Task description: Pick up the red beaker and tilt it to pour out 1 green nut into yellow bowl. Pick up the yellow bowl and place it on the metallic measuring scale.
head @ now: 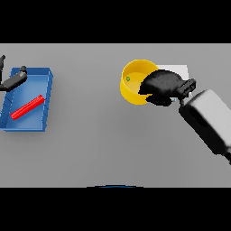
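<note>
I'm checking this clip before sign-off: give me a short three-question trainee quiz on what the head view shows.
1. True or false: the green nut lies inside the yellow bowl.
2. Which hand is at the bowl's rim? A) left hand B) right hand
3. Fill in: the red beaker lies on its side in the blue ____.

Key: 1 true; 2 B, its fingers curled on the rim beside the white scale; 3 tray.
</note>
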You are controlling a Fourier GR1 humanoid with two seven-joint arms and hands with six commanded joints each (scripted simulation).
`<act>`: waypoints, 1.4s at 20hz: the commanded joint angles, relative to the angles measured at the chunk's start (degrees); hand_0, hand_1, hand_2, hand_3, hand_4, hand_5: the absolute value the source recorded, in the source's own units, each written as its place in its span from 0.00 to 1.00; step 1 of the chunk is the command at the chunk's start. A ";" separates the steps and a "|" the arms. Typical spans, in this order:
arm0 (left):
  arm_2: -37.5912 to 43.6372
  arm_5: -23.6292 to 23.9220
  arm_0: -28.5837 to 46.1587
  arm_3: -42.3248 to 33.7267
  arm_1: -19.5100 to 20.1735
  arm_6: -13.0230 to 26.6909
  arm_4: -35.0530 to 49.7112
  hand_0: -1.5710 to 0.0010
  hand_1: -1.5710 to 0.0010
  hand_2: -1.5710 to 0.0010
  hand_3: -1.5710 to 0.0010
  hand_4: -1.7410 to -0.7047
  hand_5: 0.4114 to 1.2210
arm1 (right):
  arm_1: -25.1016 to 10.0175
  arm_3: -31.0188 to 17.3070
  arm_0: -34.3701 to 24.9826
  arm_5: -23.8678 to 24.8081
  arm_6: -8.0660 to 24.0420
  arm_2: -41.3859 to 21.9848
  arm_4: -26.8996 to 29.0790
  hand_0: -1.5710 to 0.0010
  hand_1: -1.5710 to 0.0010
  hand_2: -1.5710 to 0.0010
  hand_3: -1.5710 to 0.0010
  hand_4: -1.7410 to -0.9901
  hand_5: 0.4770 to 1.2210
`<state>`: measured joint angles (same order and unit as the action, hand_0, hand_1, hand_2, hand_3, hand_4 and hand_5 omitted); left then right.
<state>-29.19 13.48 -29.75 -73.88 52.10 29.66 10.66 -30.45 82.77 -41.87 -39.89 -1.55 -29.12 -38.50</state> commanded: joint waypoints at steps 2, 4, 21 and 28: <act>-0.14 0.20 -0.43 0.31 -0.28 0.32 -0.39 1.00 1.00 1.00 1.00 0.90 0.41 | -1.43 -2.62 -0.74 1.91 -0.47 1.14 -0.83 0.00 0.00 0.00 0.17 0.03 1.00; -0.54 0.77 -0.42 -0.43 0.14 1.64 -1.15 1.00 1.00 1.00 1.00 0.91 0.40 | -2.01 -6.41 -2.03 4.50 -1.14 1.72 -1.89 0.00 0.00 0.00 0.20 0.03 1.00; -0.62 0.82 0.52 -2.44 1.30 5.29 -0.68 1.00 1.00 1.00 1.00 0.90 0.42 | -0.97 -37.56 -7.17 19.05 -6.27 3.46 -3.61 0.00 0.00 0.00 0.10 0.02 1.00; 0.11 0.24 0.44 -1.69 1.48 4.10 0.03 1.00 1.00 1.00 1.00 0.90 0.40 | 1.01 -44.51 -8.13 22.78 -7.51 3.14 -3.40 0.00 0.07 0.00 0.05 0.02 1.00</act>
<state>-29.07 13.72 -29.30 -75.57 53.60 33.75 10.68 -29.44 38.24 -49.99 -17.13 -9.08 -26.00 -41.87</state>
